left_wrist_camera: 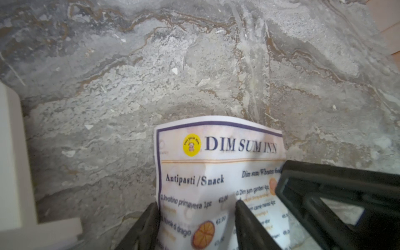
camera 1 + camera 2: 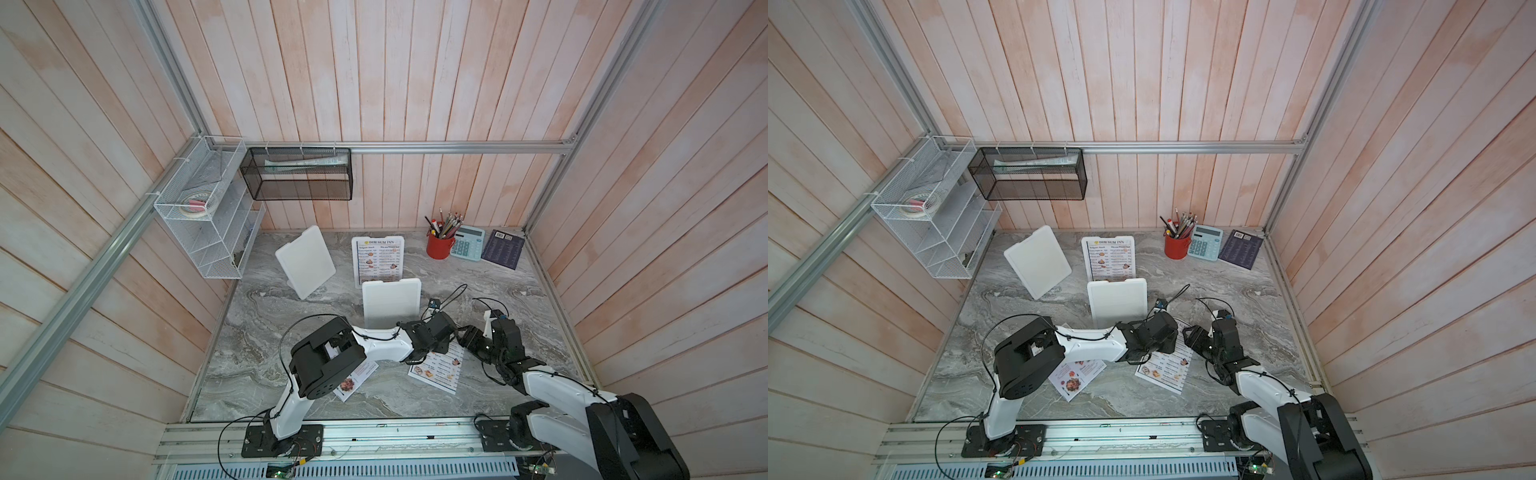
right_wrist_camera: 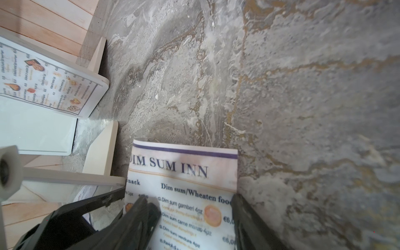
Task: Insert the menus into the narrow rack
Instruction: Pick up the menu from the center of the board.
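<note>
Menu (image 2: 438,370) flat, heading rearward, long axis front-to-back | left hand (image 1: 195,204) apart astride it | right hand (image 3: 190,198) likewise

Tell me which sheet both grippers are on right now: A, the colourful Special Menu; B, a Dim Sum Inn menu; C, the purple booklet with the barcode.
B: in the wrist views, the left gripper and the right gripper each straddle the Dim Sum Inn menu.

left arm (image 2: 382,345), right arm (image 2: 557,388): white links, black joints, thin black cables (image 2: 279,345) zip-tied, black base plates (image 2: 254,441).
</note>
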Robot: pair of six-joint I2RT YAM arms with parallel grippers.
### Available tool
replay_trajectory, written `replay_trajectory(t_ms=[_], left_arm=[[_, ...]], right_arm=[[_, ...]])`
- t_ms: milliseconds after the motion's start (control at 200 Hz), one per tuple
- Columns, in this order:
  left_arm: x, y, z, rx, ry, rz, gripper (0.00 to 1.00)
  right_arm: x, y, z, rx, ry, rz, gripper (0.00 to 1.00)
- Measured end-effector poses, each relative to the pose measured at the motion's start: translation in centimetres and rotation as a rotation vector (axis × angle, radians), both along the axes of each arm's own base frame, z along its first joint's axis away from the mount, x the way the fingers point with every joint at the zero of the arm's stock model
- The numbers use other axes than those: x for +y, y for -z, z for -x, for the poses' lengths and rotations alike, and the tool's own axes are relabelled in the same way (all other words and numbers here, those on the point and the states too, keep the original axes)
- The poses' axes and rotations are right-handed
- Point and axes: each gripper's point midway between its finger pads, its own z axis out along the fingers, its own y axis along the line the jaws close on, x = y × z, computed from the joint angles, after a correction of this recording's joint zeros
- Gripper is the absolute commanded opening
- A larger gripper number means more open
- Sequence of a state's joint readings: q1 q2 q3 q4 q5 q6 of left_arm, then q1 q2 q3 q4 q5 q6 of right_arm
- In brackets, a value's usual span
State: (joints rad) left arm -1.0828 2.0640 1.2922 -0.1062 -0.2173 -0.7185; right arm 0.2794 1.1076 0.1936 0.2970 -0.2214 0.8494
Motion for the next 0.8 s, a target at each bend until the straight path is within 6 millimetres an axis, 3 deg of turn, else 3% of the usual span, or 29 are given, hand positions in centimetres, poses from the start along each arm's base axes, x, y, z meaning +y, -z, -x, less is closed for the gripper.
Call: replay_trajectory(t_ms=[280, 615, 800], left_arm=[[-0.1, 0.2, 0.1, 0.002, 0.015, -0.006, 0.22], [-0.4, 0.1, 0.3, 0.005, 0.032, 0.006, 0.12], [0.0, -1.3, 0.9, -0.005, 0.06, 0.028, 0.07]], right_arm=[[0.2, 0.1, -0.3, -0.007, -0.005, -0.005, 0.6], [0.7, -0.2, 0.0, 0.004, -0.038, -0.017, 0.64], [0.7, -2.8, -0.4, -0.054, -0.032, -0.033, 0.66]])
